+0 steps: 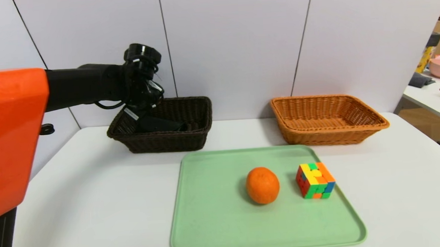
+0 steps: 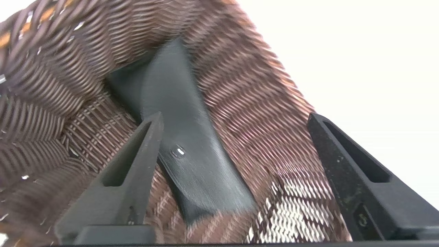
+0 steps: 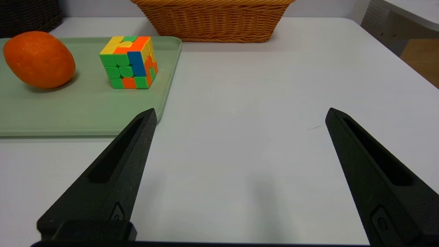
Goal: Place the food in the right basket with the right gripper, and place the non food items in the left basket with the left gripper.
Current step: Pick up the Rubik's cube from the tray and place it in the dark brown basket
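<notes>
the black pouch (image 2: 192, 144) lies in the dark brown basket (image 1: 168, 141), long, flat and folded, its dark skin faintly shiny, with a small round snap near the middle. the left gripper (image 2: 235, 116) is over that basket, jaws spread, the pouch released. on the green tray (image 1: 218, 229) sits the orange (image 1: 262, 185), round, deep orange and finely pitted. beside it, apart, stands the puzzle cube (image 1: 315, 181), its squares mixed: yellow, orange and green on top, green, blue and orange on one side. the tan wicker basket (image 1: 329, 132) has flared sides and a rolled rim. the right gripper (image 3: 241, 109) is parked above the white bench (image 3: 247, 171), open and holding nothing.
</notes>
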Controlling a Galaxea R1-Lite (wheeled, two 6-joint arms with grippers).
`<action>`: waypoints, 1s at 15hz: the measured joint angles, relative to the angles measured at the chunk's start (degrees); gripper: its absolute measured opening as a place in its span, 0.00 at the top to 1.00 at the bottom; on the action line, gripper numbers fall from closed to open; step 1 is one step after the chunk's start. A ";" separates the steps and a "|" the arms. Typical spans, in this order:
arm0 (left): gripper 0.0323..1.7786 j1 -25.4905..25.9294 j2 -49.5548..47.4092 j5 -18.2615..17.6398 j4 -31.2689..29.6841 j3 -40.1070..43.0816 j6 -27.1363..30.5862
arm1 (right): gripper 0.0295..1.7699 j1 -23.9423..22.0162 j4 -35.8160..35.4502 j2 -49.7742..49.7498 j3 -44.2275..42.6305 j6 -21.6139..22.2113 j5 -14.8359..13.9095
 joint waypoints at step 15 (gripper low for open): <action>0.06 -25.77 -14.57 -12.96 0.99 12.54 34.94 | 0.04 0.00 -0.05 0.00 -0.02 0.00 0.00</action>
